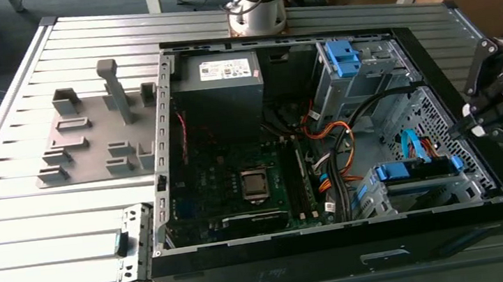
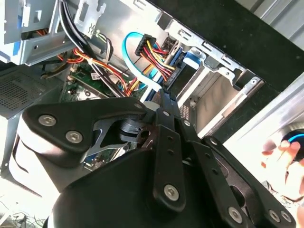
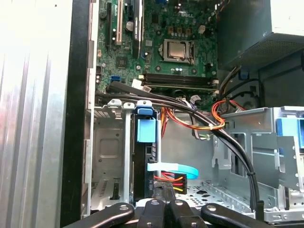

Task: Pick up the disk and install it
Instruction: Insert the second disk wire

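The disk (image 1: 416, 171) sits in the lower drive cage at the near right corner of the open computer case (image 1: 338, 254), blue rails on both of its sides. In the first wrist view the disk (image 3: 141, 166) stands edge-on in that cage under a blue tab, with a blue data cable and a coloured power plug at its end. My gripper (image 1: 475, 129) hovers at the exterior view's right, just over the case's right wall and apart from the disk. Its fingers (image 3: 162, 205) are pressed together with nothing between them, and the second wrist view shows the gripper (image 2: 164, 102) shut above the plug.
A grey fixture plate (image 1: 92, 140) with upright pegs lies at the exterior view's left, and a metal bracket (image 1: 130, 243) leans by the case's corner. Inside are the power supply (image 1: 225, 70), motherboard (image 1: 247, 183), cable bundles (image 3: 209, 123) and an upper cage (image 1: 356, 67). A person's hand (image 2: 280, 161) is nearby.
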`<state>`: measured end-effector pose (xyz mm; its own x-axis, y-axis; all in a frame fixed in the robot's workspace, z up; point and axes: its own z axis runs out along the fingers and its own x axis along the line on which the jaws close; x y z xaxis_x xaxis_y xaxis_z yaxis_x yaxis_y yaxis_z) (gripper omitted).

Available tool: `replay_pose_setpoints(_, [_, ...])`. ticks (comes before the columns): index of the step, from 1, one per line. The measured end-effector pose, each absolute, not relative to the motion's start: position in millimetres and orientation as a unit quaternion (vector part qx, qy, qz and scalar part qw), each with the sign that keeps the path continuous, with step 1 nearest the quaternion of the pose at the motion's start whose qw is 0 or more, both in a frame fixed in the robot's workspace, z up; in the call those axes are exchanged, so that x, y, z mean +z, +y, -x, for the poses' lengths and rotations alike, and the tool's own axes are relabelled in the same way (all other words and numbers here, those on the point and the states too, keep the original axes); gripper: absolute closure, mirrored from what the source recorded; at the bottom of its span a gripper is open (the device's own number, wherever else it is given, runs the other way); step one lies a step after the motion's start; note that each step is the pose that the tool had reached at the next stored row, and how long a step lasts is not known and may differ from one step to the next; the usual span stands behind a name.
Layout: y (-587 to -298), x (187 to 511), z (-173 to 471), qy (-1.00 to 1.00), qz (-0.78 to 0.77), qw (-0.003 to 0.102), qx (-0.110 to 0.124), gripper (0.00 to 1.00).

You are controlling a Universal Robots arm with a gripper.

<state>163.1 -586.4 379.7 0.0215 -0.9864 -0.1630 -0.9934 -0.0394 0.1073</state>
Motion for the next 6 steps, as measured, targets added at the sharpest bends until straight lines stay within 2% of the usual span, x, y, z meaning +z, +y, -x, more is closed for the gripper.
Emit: replay_pose_setpoints(6, [-586.4, 379.9, -163.1, 0.693, 0.714, 0.018, 0.096, 0.89])
